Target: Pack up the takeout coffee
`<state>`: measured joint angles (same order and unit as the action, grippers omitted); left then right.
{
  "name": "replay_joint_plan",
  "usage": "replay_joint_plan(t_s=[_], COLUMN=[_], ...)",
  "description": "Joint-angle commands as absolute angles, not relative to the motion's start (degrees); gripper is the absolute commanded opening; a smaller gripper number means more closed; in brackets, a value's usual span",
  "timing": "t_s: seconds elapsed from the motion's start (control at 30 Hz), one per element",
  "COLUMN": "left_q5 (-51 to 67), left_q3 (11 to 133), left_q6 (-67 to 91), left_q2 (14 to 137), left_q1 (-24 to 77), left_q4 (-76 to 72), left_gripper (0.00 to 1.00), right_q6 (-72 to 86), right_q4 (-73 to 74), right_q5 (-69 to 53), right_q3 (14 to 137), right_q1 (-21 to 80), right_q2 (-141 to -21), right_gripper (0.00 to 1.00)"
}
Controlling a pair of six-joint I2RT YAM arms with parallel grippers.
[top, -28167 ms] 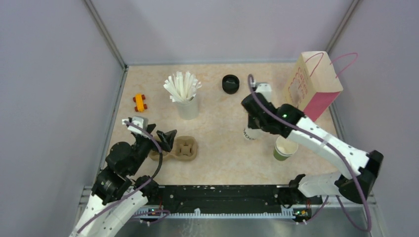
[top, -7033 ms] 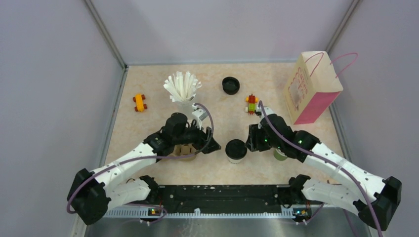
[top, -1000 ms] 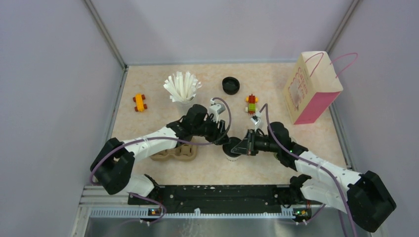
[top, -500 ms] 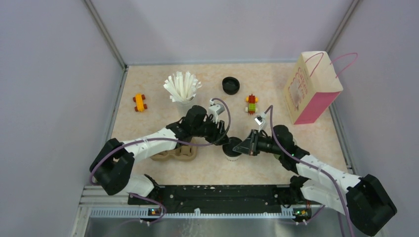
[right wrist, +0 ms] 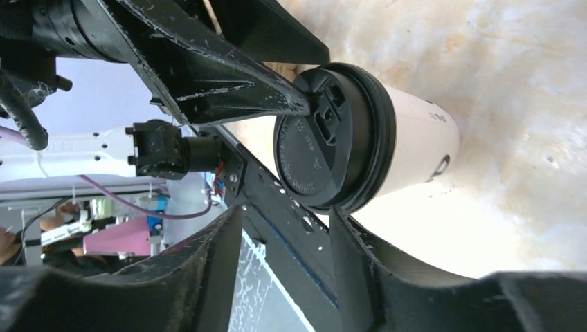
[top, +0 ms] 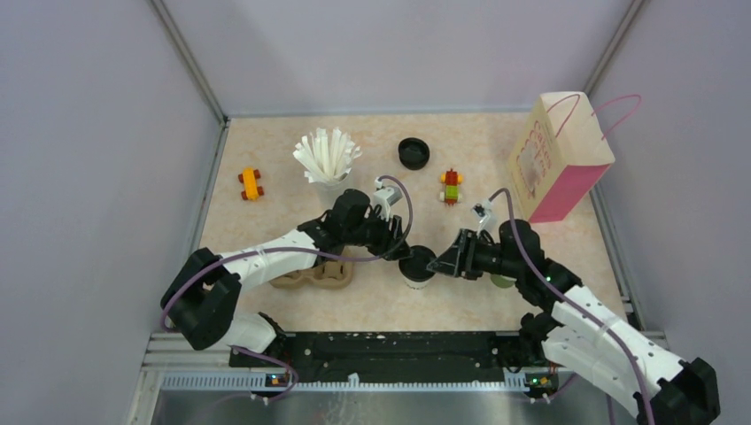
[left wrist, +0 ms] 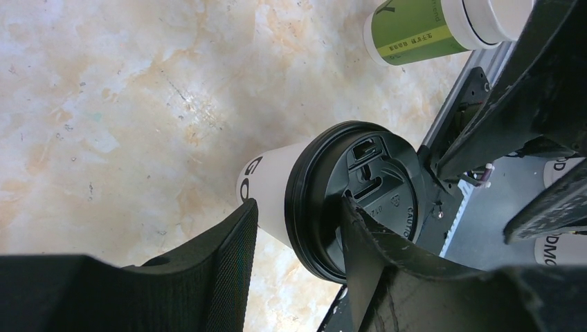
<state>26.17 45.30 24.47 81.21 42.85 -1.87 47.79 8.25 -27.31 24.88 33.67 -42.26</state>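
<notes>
The takeout coffee, a white-sided cup with a black lid, stands upright near the table's front middle. My left gripper reaches it from the left and is part open across its lid's rim. In the left wrist view one of the fingers presses the white side of the coffee and the other lies across the lid. My right gripper stands just right of the cup, open and apart from it. In the right wrist view the right gripper has nothing between its fingers, and the coffee lies just beyond its tips.
A brown cup carrier lies under my left arm. A green cup stands by my right arm. At the back are a cup of straws, a loose black lid, two toy blocks and a pink-and-tan paper bag.
My right gripper has drawn back to the right off the coffee's lid and opened. My left gripper has stayed on the cup, which has not moved.
</notes>
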Motion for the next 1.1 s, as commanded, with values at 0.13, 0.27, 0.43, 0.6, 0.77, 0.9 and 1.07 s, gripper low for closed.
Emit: replay_joint_plan(t_s=[0.13, 0.27, 0.43, 0.6, 0.77, 0.9, 1.07], left_q5=[25.32, 25.95, 26.29, 26.3, 26.18, 25.6, 25.14], left_q3=[42.84, 43.25, 43.95, 44.37, 44.45, 44.74, 45.14], left_q6=[24.59, 24.74, 24.52, 24.52, 24.52, 24.26, 23.74], left_q2=[81.48, 81.58, 82.06, 82.7, 83.12, 83.41, 84.08], left_q1=[42.9, 42.98, 42.98, 43.32, 43.5, 43.64, 43.68], left_q4=[-1.56, -1.71, -1.54, -1.33, -1.29, -0.76, -0.24], left_gripper=[0.53, 0.53, 0.52, 0.52, 0.52, 0.51, 0.51], right_q6=[46.82, 47.74, 46.57, 46.75, 46.64, 45.8, 47.76], right_q4=[24.62, 20.58, 20.61, 17.11, 13.77, 13.08, 9.48], right_q5=[-21.64, -24.29, -23.6, -23.99, -23.48, -21.54, -20.42], right_q3=[31.89, 30.47, 30.22, 28.77, 26.92, 24.63, 17.82], right_q1=[33.05, 33.05, 33.05, 33.09, 33.05, 33.05, 33.05], right_q2=[-37.94, -40.62, -43.17, -45.5, -47.28, -49.02, -47.56], right_gripper=[0.48, 0.47, 0.53, 0.49, 0.41, 0.36, 0.34])
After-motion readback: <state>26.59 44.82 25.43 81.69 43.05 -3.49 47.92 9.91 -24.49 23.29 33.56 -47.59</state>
